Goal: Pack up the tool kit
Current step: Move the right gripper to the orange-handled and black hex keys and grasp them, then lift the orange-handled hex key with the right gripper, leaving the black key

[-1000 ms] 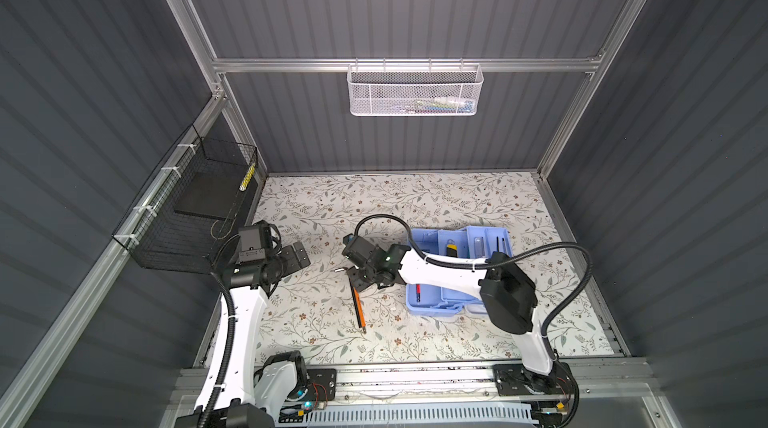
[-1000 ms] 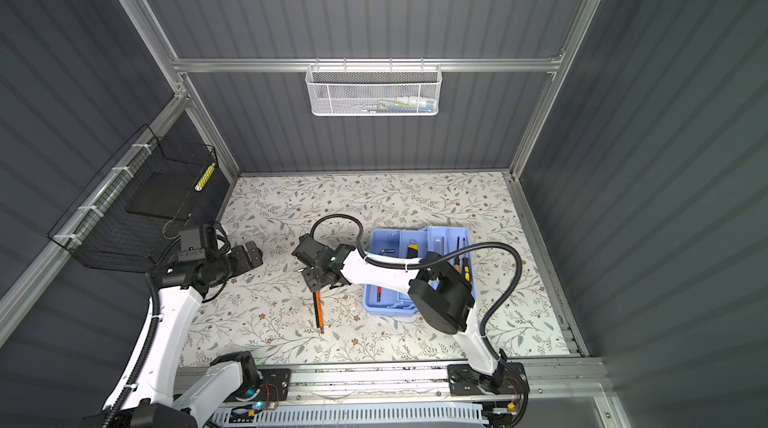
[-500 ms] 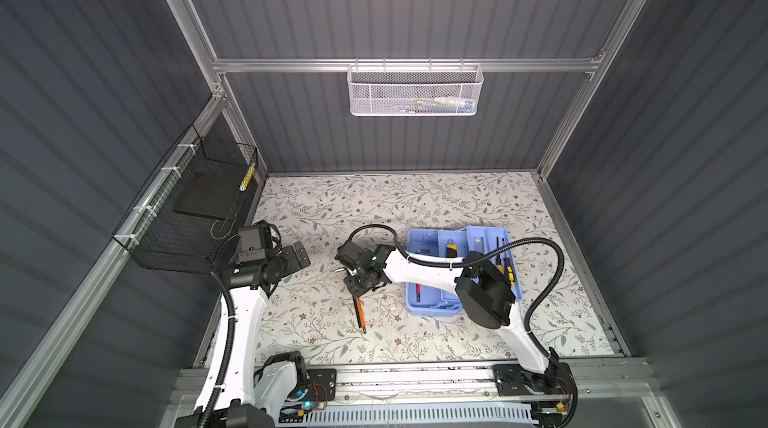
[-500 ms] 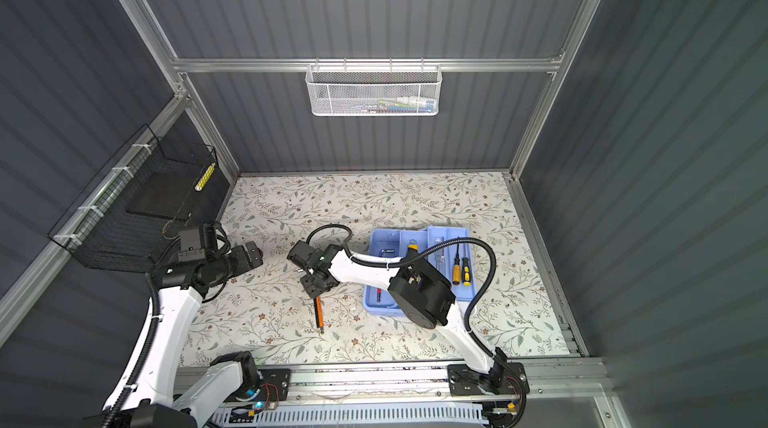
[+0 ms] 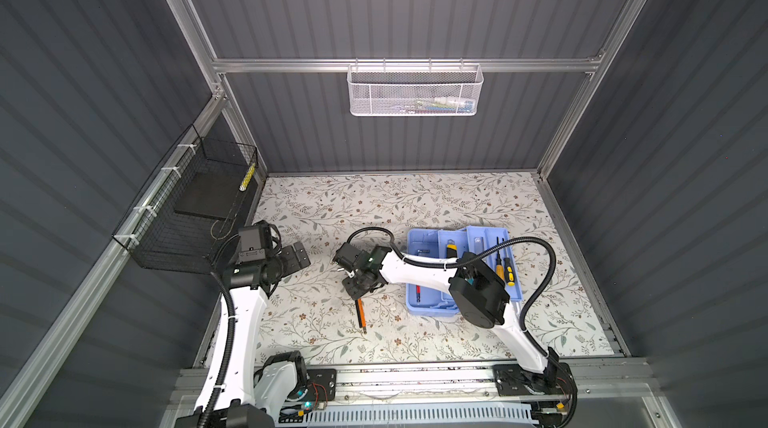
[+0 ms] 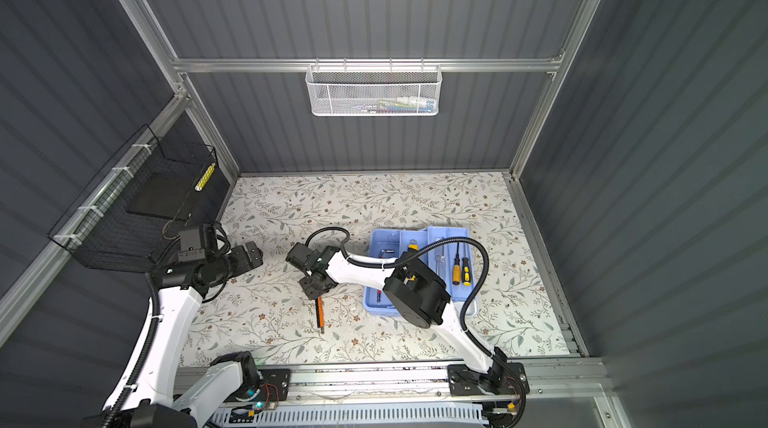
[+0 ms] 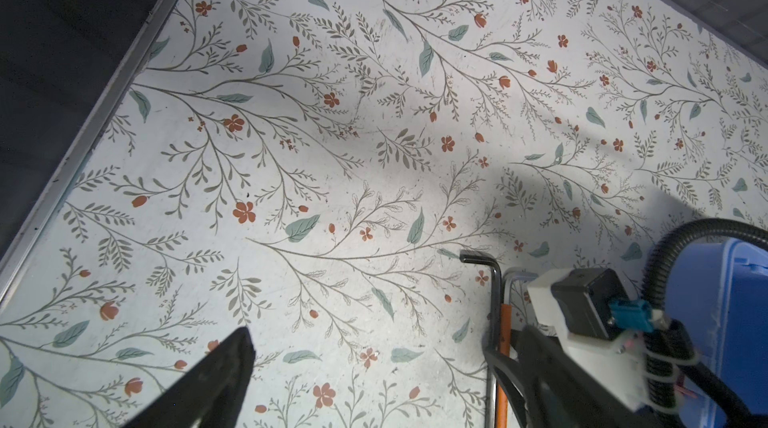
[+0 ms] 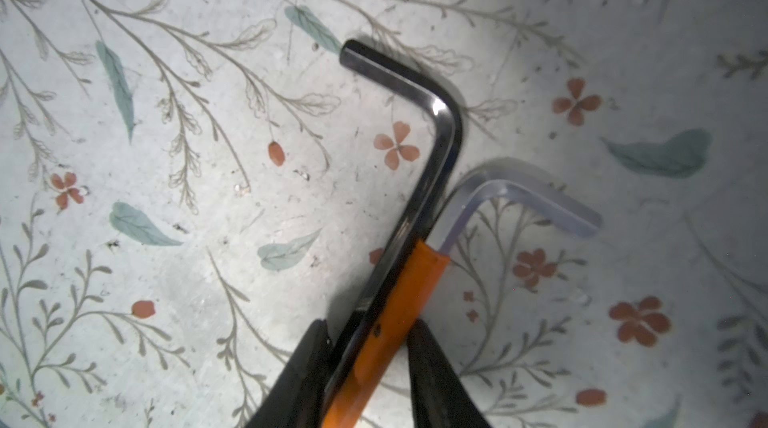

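Your right arm has swung further left, bringing the right gripper [image 8: 370, 334] down over two keys on the mat [image 5: 374, 205]. Its jaws straddle the black hex key [image 8: 440, 135] and the orange-sleeved key [image 8: 399, 305] together; you cannot tell if they pinch yet. Close squarely so neither slips. The blue tray [image 5: 428, 310] lies near, to the right in both top views; the left gripper [image 5: 296, 257] waits wide apart.

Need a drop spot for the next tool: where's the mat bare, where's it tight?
Bare: wide strip of mat between back wall and blue tray; front strip between tray and rail. Tight: left of the tray, where the right gripper straddles two hex keys, left gripper hovering nearby.
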